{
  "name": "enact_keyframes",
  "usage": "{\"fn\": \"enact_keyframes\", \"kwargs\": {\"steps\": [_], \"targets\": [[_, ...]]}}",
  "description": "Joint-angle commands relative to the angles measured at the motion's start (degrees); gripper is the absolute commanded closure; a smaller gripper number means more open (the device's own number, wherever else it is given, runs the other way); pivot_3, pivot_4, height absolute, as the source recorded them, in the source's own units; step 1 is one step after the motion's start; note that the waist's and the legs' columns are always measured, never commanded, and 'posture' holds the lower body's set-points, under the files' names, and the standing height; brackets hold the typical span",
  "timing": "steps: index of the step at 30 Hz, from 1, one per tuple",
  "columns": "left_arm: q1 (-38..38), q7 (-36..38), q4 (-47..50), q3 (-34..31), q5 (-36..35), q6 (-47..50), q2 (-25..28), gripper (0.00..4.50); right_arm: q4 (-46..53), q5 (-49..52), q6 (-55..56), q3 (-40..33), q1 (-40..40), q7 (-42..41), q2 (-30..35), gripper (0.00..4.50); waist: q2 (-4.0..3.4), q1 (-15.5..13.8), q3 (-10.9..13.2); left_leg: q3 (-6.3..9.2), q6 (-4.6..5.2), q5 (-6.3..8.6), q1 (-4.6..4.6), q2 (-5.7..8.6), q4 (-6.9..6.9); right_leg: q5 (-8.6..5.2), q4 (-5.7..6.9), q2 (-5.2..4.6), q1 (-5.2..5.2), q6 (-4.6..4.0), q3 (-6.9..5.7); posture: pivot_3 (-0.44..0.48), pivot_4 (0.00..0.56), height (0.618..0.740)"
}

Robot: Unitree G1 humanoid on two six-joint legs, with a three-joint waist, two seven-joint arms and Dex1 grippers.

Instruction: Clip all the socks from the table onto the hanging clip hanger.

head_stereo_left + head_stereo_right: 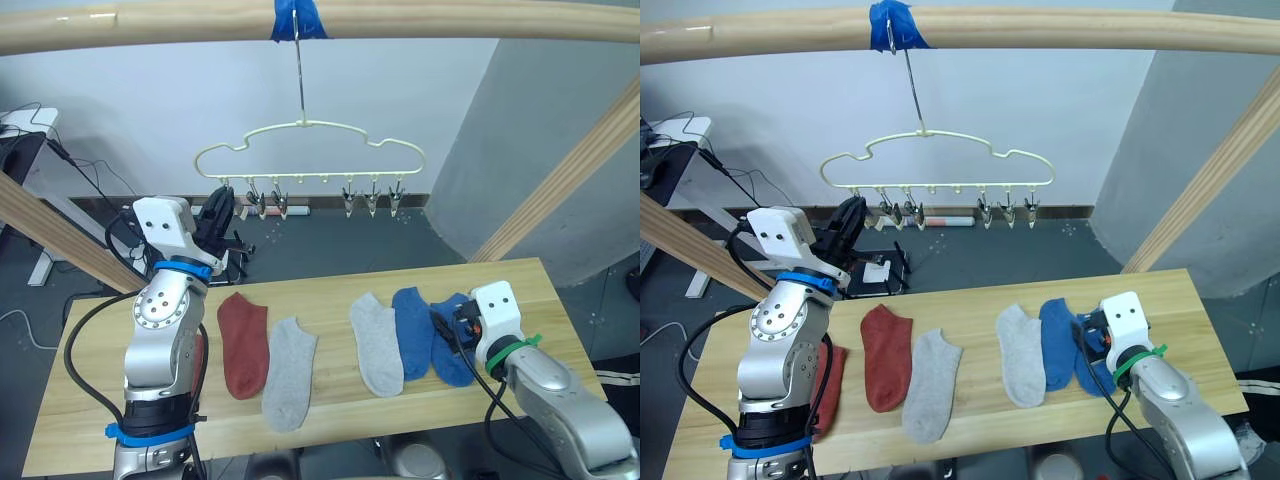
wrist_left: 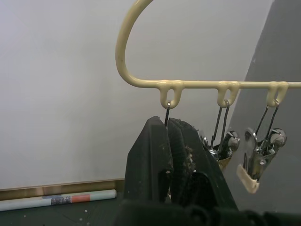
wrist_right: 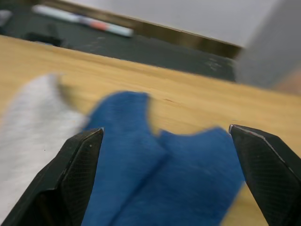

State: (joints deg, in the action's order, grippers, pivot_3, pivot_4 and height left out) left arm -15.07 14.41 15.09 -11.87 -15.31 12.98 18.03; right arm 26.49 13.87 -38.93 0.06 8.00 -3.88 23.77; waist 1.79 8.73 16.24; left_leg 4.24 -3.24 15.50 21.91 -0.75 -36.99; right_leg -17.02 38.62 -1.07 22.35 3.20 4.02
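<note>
So far no sock hangs from the clip hanger [image 1: 310,150]: its row of silver clips [image 1: 372,199] is bare, and the socks lie on the table [image 1: 560,300]. From 9 o'clock to 3 o'clock across the tabletop I count 1 rust-red sock [image 1: 830,385] partly hidden behind the left arm, another rust-red sock [image 1: 244,343], 2 grey socks [image 1: 290,372] [image 1: 377,343], and 2 blue socks [image 1: 411,331] [image 1: 452,338] overlapping, so all 6 are left to clip. The left gripper [image 1: 217,212] is raised at the hanger's 9 o'clock end, fingers pressed together just under the end clip's wire link; whether they pinch that clip I cannot tell. The right gripper [image 3: 167,155] sits low over the table with jaws spread wide, the 2 blue socks lying directly between and below its fingertips, not yet gripped.
</note>
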Motion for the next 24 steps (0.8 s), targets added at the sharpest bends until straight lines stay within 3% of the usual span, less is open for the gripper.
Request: {"fn": "enact_keyframes", "kwargs": {"steps": [1,7,16,19,24], "targets": [[0.3,0.0,2.9,-0.9,-0.7,1.1,0.9,4.49,-6.9,-3.6,5.4,-2.6,-1.0,2.0,-1.8,0.0,-0.13,-0.1,0.3,0.0,0.0,0.0,0.0,0.0,0.01,0.01,0.0,-0.01,0.01,-0.03,0.03,-0.237,0.317,0.74],[0.2,0.0,3.5,-1.1,-1.1,2.4,1.4,4.49,-19.8,-3.5,7.8,-6.0,-6.2,1.6,-5.7,0.0,-0.27,-0.1,0.8,-0.06,0.0,0.0,0.0,0.0,0.03,0.07,-0.02,-0.01,0.01,-0.13,0.05,-0.224,0.323,0.74],[0.4,0.3,4.0,-1.4,-1.9,3.2,1.9,4.49,-24.4,-2.5,5.2,-7.0,-9.4,-1.3,-9.2,0.0,-0.18,-0.1,1.1,-0.05,0.0,0.0,0.0,-0.01,0.03,0.08,0.0,-0.01,0.02,-0.13,0.04,-0.211,0.319,0.74],[0.5,0.6,4.1,-1.5,-2.3,3.5,2.0,4.5,-24.8,-2.8,4.2,-7.3,-9.6,-1.4,-9.9,0.59,-0.17,-0.2,1.1,-0.03,0.0,0.0,-0.01,-0.02,0.02,0.08,0.0,-0.01,0.01,-0.14,0.05,-0.208,0.318,0.74],[0.5,0.8,4.4,-1.5,-2.7,3.9,2.2,4.5,-25.2,-3.2,3.6,-7.9,-9.5,-1.7,-10.6,2.43,-0.16,-0.5,1.1,0.0,-0.01,0.0,-0.01,-0.01,0.01,0.07,0.0,-0.02,-0.01,-0.09,0.04,-0.205,0.318,0.74]]}}
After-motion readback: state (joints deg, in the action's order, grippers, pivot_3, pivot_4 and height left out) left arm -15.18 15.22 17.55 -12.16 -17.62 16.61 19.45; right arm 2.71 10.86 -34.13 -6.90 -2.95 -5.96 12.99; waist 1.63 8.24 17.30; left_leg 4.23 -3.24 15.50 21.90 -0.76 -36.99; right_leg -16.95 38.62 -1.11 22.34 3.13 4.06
